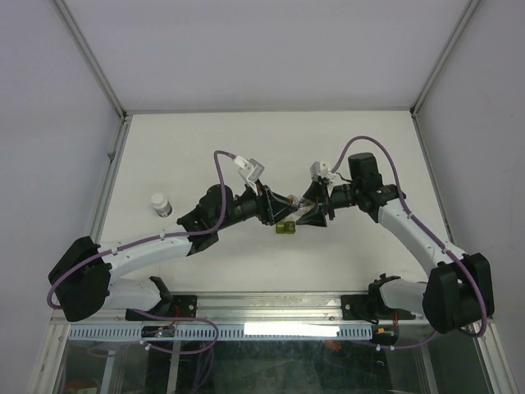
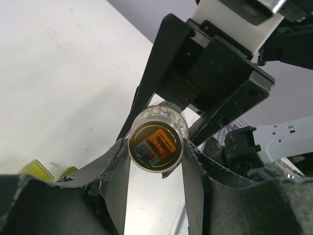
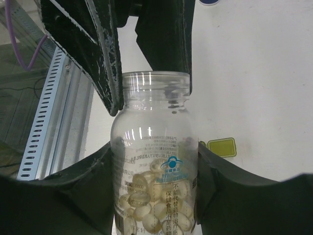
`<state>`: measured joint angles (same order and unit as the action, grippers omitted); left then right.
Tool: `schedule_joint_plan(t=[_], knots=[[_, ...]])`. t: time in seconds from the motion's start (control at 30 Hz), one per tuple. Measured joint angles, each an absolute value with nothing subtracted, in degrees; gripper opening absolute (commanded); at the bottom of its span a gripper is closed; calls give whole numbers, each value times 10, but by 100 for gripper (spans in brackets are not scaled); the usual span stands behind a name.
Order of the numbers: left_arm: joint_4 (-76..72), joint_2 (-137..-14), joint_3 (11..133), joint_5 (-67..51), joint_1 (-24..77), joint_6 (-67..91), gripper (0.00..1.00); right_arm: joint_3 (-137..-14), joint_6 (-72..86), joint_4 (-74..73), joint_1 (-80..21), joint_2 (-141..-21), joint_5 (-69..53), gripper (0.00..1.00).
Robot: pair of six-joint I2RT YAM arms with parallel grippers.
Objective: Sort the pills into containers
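Gripping one clear bottle [image 3: 154,122] from both ends, the two end effectors meet over the middle of the counter [image 1: 205,148].

The right end effector [image 3: 154,152] is clamped on the bottle's body, a finger pressed to each side, and the pills [image 3: 151,196] lie heaped as pale tan pieces in that end of the bottle. The left end effector [image 2: 156,147] is drawn in narrow on the uncapped neck end, its fingers [image 2: 115,171] flanking the round end seen head-on in the left wrist view. The olive-green compartment box [image 1: 285,228] sits on the counter just below where the arms meet, apart from the bottle; whether it holds any pills is too small to tell. A white-capped vial [image 1: 161,203] stands upright well to the left.
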<state>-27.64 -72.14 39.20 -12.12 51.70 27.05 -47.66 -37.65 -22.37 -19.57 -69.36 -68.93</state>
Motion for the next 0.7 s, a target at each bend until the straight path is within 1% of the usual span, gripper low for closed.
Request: schedule_joint_plan(t=[0.1,0.13,0.17,0.2,0.23,0.27,0.4,0.43,0.47,0.7], knots=[[-254,-721,397,-87,525,319,5,-477,-376,-224,-196,-695,-680,0],[-249,-721,399,-80,526,331,9,-477,-376,-224,-196,-695,-679,0],[-244,-721,400,-75,526,343,18,-477,-376,-224,-195,-695,-677,0],[-243,-721,401,-72,526,353,30,-477,-375,-223,-195,-695,-677,0],[-240,-721,401,-69,526,366,45,-477,-375,-223,-195,-695,-675,0],[-239,-721,401,-67,526,371,56,-477,-375,-223,-195,-695,-674,0],[-239,-719,399,-60,526,391,91,-477,-376,-221,-196,-695,-680,0],[-242,-715,397,-60,526,393,97,-477,-375,-221,-197,-695,-682,0],[-250,-710,391,-60,525,394,99,-477,-375,-221,-197,-695,-683,0],[-299,-654,338,-80,505,368,99,-477,-376,-221,-197,-695,-686,0]])
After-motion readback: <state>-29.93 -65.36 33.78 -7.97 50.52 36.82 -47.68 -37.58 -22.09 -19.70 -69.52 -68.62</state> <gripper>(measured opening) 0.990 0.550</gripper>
